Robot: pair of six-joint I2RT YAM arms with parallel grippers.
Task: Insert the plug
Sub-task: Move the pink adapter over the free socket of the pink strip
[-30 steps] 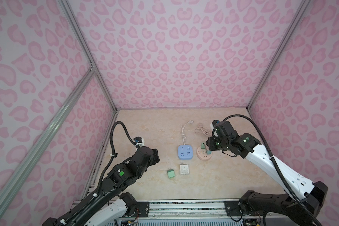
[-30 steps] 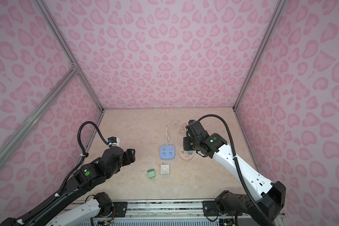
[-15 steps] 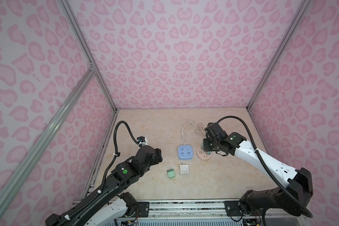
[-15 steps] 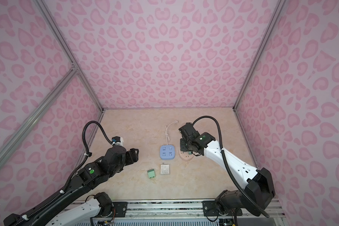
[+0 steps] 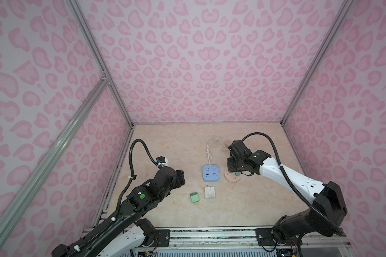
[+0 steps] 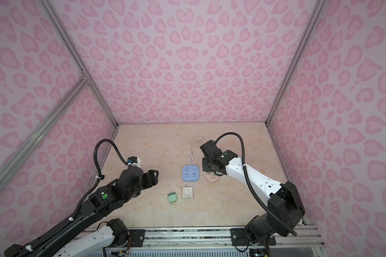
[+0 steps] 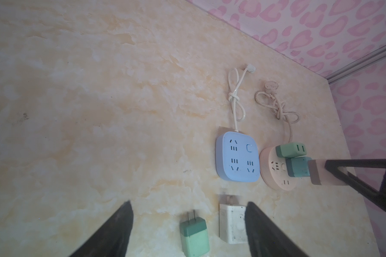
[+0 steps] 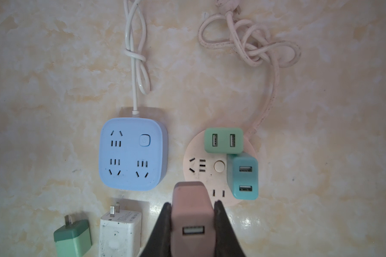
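While the right hand [image 8: 192,202], arm bent down, grasps the pink plug [image 8: 191,217] over the round socket [image 8: 195,180], the left hand [image 7: 189,203] hangs released.

The right claw [image 8: 193,203] pinches a pink plug [image 8: 190,214], USB port toward the camera. The plug's nose is over the rim of the round pink power strip [image 8: 196,181] between seven and eight o'clock, counting the strip's cable exit as one. A light green charger [image 8: 223,140] sits at twelve and a teal charger [image 8: 243,177] at four. Slots show bare at nine. A blue square strip [image 8: 130,154] lies beside it on the counter [image 8: 54,66].
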